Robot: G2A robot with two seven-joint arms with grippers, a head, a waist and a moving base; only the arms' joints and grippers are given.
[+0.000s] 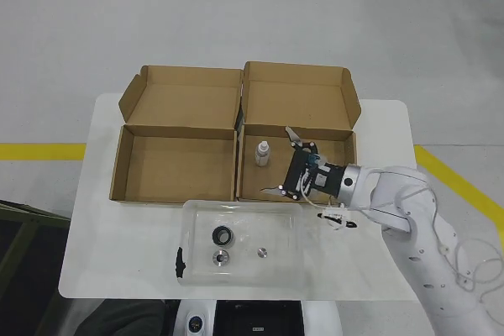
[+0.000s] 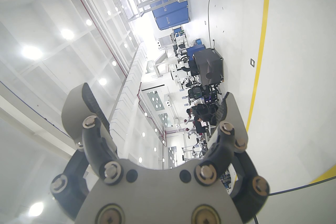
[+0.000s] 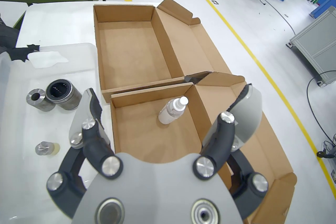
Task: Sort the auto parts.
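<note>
Sorting station, three parts left to place. The right gripper (image 1: 281, 161) hangs over the cardboard box (image 1: 328, 139) on the robot's right, jaws spread wide and gripping nothing; a small white bottle (image 1: 261, 154) stands upright on that box's floor, just beyond the fingers. A second box (image 1: 176, 168) adjoins it, with its own walls. Nearer the robot, a clear tray (image 1: 193, 218) holds the unsorted parts: a dark ring-shaped bushing (image 1: 223, 234), a grey cylinder with a bore (image 1: 223, 257) touching or nearly touching it, and a small metal piece (image 1: 262, 250) apart from both. The left gripper (image 2: 156, 92) points away into the hall, wide open and empty. Likely hazards: a finger crossing toward the tray may snag the box's front wall or tip the bottle; the close-set round parts may be nudged together, roll, or slip from the pads
</note>
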